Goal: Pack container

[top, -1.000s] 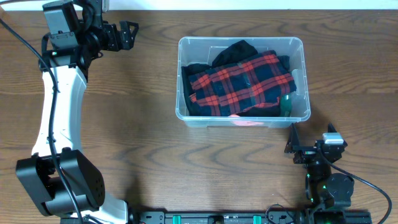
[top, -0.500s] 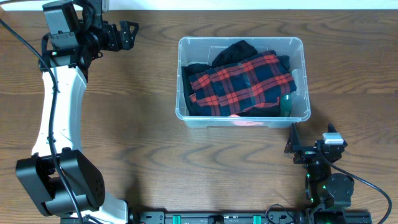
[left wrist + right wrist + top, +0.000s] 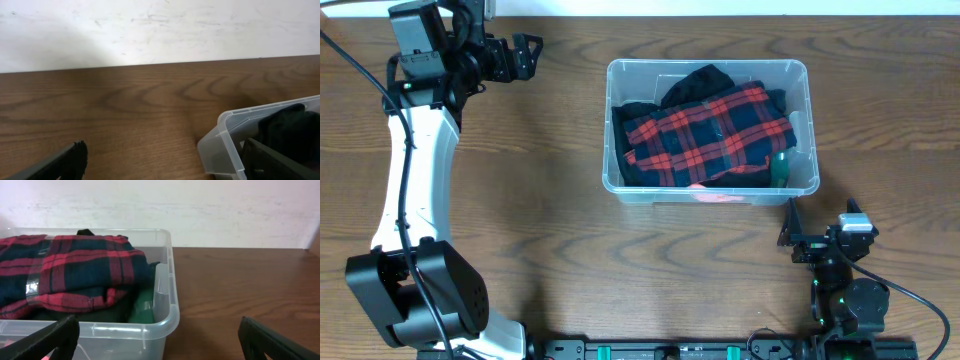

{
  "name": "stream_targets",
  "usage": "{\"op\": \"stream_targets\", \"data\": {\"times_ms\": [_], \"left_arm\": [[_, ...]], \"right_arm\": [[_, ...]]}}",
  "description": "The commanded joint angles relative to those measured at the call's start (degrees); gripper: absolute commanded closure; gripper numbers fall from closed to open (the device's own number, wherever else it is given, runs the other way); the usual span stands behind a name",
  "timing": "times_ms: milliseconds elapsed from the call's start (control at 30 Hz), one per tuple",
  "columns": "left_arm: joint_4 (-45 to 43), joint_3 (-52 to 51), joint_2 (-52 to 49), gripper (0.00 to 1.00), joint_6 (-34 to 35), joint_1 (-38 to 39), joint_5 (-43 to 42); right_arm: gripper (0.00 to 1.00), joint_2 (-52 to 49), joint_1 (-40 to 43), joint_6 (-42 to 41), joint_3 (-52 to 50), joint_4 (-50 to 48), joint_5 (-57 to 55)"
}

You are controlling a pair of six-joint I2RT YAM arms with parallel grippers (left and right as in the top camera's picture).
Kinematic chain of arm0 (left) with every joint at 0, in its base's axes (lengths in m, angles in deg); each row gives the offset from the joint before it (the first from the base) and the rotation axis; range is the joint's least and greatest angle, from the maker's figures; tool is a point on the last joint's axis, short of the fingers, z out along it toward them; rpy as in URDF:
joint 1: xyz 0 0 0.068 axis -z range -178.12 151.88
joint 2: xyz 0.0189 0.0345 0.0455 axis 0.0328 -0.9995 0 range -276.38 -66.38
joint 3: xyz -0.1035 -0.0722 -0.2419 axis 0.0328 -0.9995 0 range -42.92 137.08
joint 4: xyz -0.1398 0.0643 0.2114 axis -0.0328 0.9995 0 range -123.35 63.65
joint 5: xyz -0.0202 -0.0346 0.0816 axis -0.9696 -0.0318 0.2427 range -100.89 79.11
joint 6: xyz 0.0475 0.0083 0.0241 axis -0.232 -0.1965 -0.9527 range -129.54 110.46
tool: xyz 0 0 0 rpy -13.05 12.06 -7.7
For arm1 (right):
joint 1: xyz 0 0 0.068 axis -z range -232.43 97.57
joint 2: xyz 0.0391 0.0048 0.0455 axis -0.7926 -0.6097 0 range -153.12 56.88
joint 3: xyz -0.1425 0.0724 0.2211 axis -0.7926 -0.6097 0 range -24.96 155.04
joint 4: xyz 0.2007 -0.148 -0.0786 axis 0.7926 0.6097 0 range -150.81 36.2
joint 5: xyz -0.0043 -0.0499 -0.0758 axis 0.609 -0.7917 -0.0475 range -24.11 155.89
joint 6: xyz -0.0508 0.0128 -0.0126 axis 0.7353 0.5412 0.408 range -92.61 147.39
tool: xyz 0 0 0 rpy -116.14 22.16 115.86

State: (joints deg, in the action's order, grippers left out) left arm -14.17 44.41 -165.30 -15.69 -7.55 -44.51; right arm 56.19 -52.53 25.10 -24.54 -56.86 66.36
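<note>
While the left hand (image 3: 530, 56) hangs over the counter (image 3: 570, 250) near its far left corner, the container (image 3: 650, 194) stands toward the far edge, a little right of the middle, with its long sides running along that edge. It is filled with folded clothes. A red and dark blue plaid shirt (image 3: 705, 135) lies on top and covers most of the opening. A black cloth (image 3: 695, 85) shows behind and beneath it, against the far wall of the container. A green thing (image 3: 781, 168) sits low in the near right corner of the container, between the shirt and the clear wall; what it is cannot be told.

The left hand is spread wide with nothing between its fingers (image 3: 65, 162). Its own camera shows bare wood, a white wall (image 3: 160, 30) beyond the far edge, and one rounded corner of the container at the lower right.

The right hand (image 3: 820, 228) hangs well above the near edge of the counter, just in front of the container's near right corner and apart from it. It too is spread wide and holds nothing; its fingers (image 3: 270, 340) show at the two bottom corners of its camera's view, which faces the container's side.
</note>
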Motion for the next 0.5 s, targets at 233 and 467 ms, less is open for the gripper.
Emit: {"op": "stream_targets", "data": {"times_ms": [233,467], "left_arm": [[0.81,-1.44,0.42,0.02,0.26,-0.15,0.96],[9.79,-1.84,2.01,0.02,0.24,-0.13,0.96]], "right_arm": [[0.01,0.37,0.57,1.09,-0.11,0.20,0.42],[0.01,0.37,0.57,1.09,-0.11,0.17,0.42]]}}
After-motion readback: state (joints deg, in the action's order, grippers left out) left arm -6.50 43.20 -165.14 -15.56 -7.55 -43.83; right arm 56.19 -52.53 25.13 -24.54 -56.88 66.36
